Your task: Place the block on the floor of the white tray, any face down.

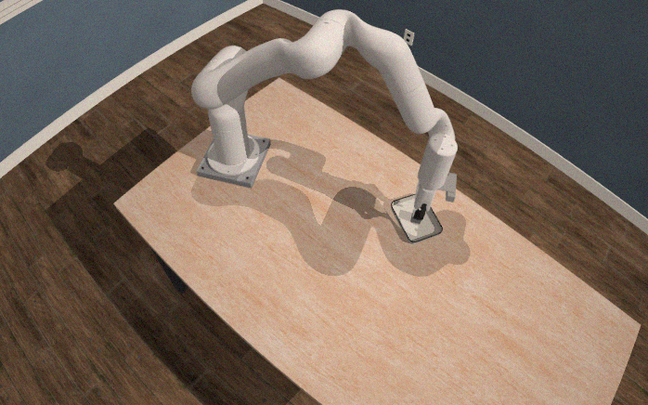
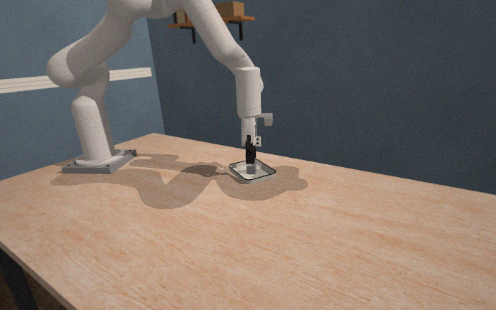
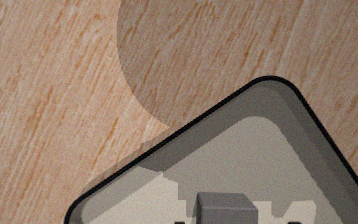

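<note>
The white tray [image 1: 414,224] with a dark rim lies on the wooden table, to the right of the arm's base; it also shows in the exterior view [image 2: 251,170] and in the wrist view [image 3: 241,170]. The small grey block [image 3: 226,206] rests on the tray floor, and it shows in the exterior view [image 2: 251,168] too. My gripper [image 2: 249,156] hangs straight down just above the block, fingers apart and clear of it. In the top view the gripper [image 1: 419,214] covers the block. Only the fingertips show at the bottom edge of the wrist view.
The arm's base [image 1: 233,163] is bolted to the table at the back left. A small shelf [image 2: 219,15] hangs on the back wall behind the arm.
</note>
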